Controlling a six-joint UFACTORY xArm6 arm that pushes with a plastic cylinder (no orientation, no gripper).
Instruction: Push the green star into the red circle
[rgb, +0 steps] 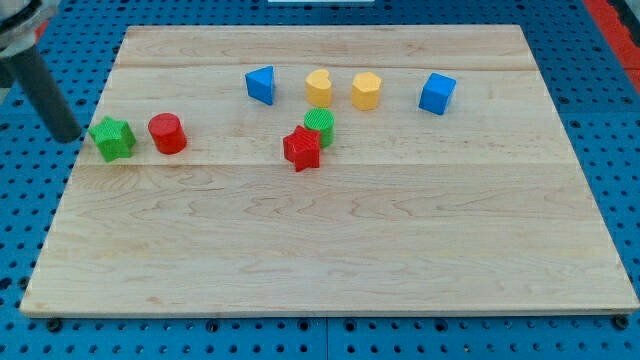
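- My tip (68, 135) stands at the counter's left edge, just to the view's left of the green star (113, 138); I judge it is set there so that a push toward the view's right drives the star straight along the line to its target.
- There is no grasping tool here: the arm ends in a plain dark rod, which cannot open or close and has hold of nothing. Whether it already touches the star I cannot tell; it is at most a sliver apart.
- The green star lies near the left edge of the counter (330, 260), in its upper half. It is a squat, ridged block with blunt points, bright green, lying flat.
- The red circle (167, 133), a short upright cylinder, sits just to the star's right, near but apart, so the gap left to close looks small.
- Further right, well clear of that line, a red star (301, 148) touches a green circle (320, 125) near the middle.
- Along the top edge run a blue triangle (261, 85), a yellow heart (318, 87), a yellow hexagon (366, 91) and a blue cube (437, 93).
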